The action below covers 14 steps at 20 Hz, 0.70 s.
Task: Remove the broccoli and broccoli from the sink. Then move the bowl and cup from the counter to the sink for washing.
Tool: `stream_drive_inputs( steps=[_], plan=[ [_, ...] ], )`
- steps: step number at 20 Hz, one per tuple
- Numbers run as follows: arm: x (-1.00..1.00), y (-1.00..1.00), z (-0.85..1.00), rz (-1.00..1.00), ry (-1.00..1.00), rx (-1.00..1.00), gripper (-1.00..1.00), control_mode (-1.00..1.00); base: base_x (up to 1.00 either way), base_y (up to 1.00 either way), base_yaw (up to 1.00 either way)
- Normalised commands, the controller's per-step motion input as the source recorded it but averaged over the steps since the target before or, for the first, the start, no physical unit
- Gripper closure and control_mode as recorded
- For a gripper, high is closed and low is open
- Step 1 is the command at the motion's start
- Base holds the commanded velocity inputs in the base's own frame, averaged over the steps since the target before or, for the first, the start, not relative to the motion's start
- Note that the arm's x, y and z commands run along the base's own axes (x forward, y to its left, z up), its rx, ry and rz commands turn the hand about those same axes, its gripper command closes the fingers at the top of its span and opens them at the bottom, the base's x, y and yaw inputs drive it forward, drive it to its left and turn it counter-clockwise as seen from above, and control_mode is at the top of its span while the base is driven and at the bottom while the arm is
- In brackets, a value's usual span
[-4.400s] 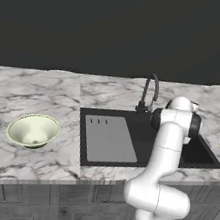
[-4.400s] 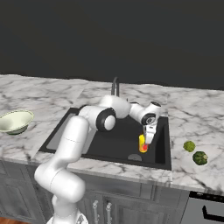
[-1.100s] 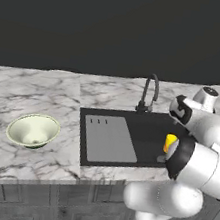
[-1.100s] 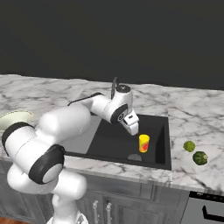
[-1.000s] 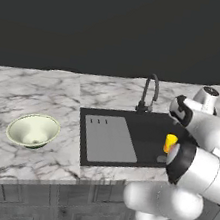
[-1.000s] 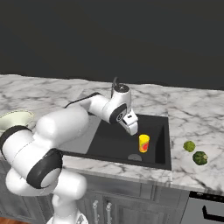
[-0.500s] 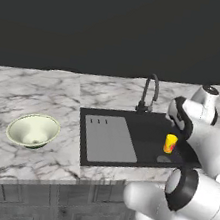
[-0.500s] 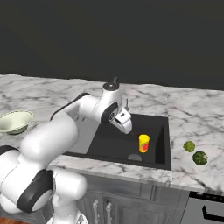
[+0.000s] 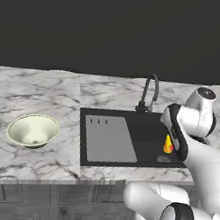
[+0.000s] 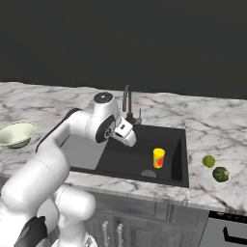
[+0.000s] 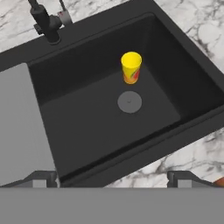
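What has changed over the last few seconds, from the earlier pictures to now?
The tool let go of the cup, rose and swung left, away from it, jaws open. The cup stands upright in the sink, the bowl stays on the counter, both broccoli pieces stay right of the sink.

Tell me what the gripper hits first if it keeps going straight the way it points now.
Probably the bare black floor of the sink, near the round drain. The open gripper points down into the basin; the cup stands beyond that line, though depth is uncertain.

White arm bent low, claw (image 11: pixel 112 177) spread wide, gripping nothing
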Motion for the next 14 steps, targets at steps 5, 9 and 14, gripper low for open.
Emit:
stream_drive_inputs(
  steps=[5,9,14],
  plan=[
    [-0.31,0.33,0.15,0.06,-0.08,-0.09,-1.00,-1.00,0.00,0.00,0.00],
    [-0.25,0.35,0.18,0.05,0.00,-0.08,-1.00,-1.00,0.00,0.00,0.00],
    [-0.21,0.36,0.20,0.06,0.00,-0.07,-1.00,-1.00,0.00,0.00,0.00]
  ],
)
